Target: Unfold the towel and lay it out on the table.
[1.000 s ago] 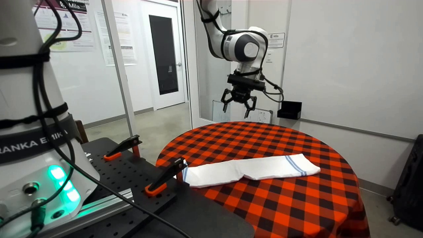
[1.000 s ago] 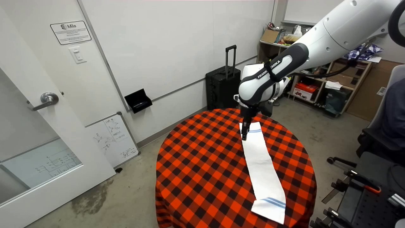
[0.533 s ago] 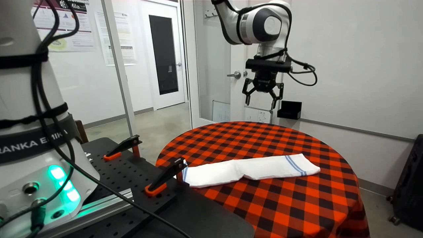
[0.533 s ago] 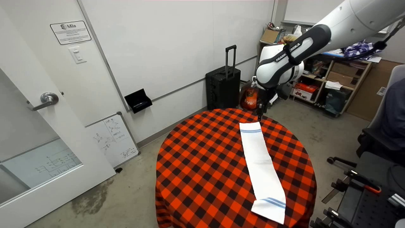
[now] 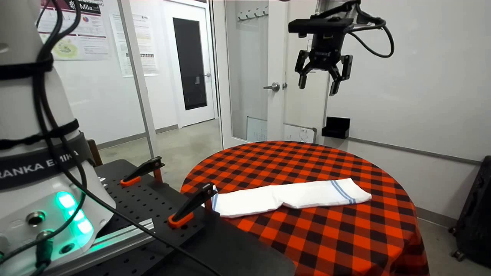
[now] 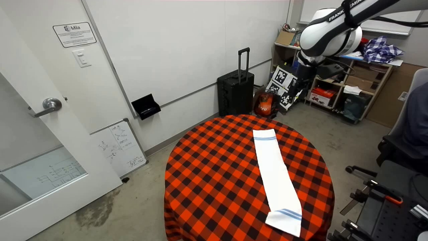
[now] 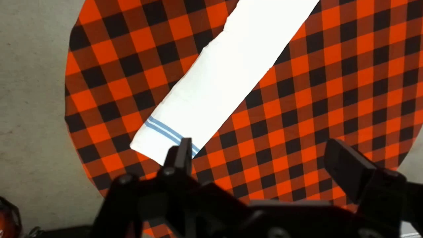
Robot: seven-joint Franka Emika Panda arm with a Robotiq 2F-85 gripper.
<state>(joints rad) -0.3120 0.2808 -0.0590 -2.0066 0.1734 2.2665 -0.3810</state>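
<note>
Up high, the tool (image 5: 318,86) gapes wide, gripping nothing! Well below it on the tabletop (image 5: 276,165), the towel (image 5: 310,193) lies in a narrow strip, probably folded; too deep a pinch could drag every layer, checked cover (image 7: 281,115) included. The base (image 5: 33,196) reads "…RANKA EMIKA", the wall sign (image 6: 75,34) "Mila".

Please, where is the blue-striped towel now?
In an exterior view, the blue-striped towel lies on the checked tablecloth, right of the nearer clamp, which partly hides its left end.
</note>
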